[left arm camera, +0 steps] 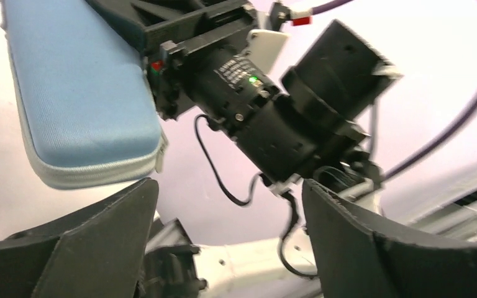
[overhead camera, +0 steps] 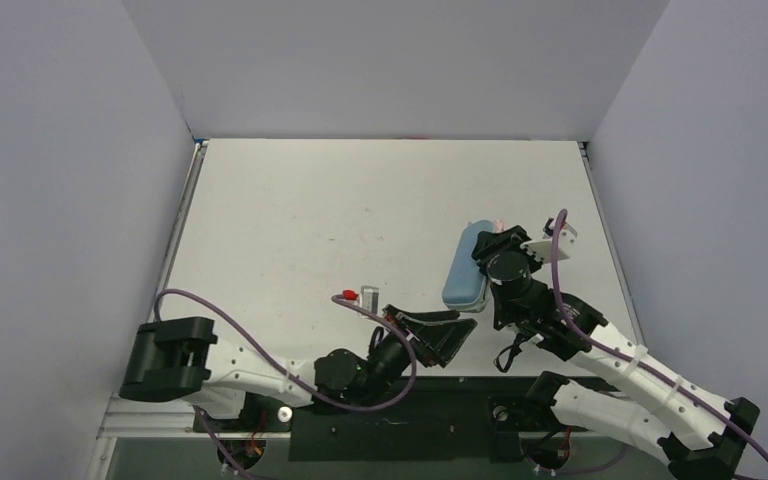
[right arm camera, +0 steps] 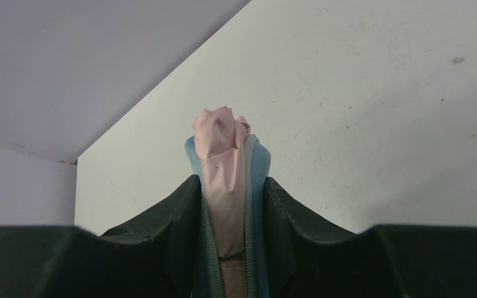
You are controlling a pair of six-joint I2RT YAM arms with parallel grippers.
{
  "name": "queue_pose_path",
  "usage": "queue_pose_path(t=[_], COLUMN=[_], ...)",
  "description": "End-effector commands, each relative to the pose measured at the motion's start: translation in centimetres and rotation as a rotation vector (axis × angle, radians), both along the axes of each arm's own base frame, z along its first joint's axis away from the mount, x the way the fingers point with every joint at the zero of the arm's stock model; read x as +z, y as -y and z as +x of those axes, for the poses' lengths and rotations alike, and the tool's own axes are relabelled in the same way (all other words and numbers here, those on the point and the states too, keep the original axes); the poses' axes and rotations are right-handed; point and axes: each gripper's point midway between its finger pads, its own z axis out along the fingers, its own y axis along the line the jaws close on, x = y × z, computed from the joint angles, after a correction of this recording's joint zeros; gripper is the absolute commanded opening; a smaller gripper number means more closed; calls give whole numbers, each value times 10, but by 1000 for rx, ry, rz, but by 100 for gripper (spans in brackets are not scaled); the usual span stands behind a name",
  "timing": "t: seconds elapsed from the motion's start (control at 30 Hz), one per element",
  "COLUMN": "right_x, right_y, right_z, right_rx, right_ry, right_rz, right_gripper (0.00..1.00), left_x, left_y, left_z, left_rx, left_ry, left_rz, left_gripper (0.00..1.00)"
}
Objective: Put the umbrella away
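Umbrella (right arm camera: 220, 155): inside the blue case (right arm camera: 258, 167), its pink tip poking out the far end.
My right claw (right arm camera: 231, 186): pinching the case around it.
My left claw (left arm camera: 228, 192): spread, empty, near the case.
To do: tuck in the tip and zip up, I judge.

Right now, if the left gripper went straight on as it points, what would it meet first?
Probably the right arm's black wrist, dead ahead; the light blue case lies left of that line.

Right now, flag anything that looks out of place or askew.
The umbrella is not fully stowed: its pink fabric bulges out of the blue case at the far end, between the halves that the right end effector squeezes. Nothing looks spilled or broken.
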Motion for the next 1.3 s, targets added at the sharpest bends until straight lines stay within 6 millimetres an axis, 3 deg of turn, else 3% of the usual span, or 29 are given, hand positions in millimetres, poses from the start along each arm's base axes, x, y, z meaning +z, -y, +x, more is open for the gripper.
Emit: queue_pose_path(t=[0.0, 0.07, 0.17, 0.37, 0.43, 0.57, 0.77, 0.8, 1.0, 1.27], right_x=[33, 36, 42, 51, 56, 71, 115, 116, 145, 172], right_y=[-6, -6, -11, -32, -41, -62, -90, -95, -103, -107], right_z=[3, 3, 4, 3, 1, -10, -39, -44, -63, -69], right_rx=[61, 83, 136, 290, 362, 517, 751, 786, 899, 948], right_ry=[78, 80, 85, 127, 158, 236, 423, 432, 567, 668], right_rz=[99, 107, 126, 166, 176, 221, 343, 361, 485, 580], right_gripper=[0, 0, 0, 0, 0, 0, 0, 0, 0, 0], left_x=[9, 2, -5, -29, -26, -6, 27, 31, 48, 63], left_y=[-16, -24, -36, -70, -79, -93, -105, -104, -103, -94], left_z=[-26, -28, -26, -3, 4, 14, 26, 20, 31, 41], left_rx=[-149, -154, -143, -89, -107, -172, -278, -326, -371, -355], left_ry=[60, 106, 187, 209, 197, 228, 255, 266, 247, 270], left_rz=[93, 198, 309, 539, 557, 486, 274, 244, 90, 26], left_gripper=[89, 99, 97, 97, 97, 97, 97, 97, 97, 97])
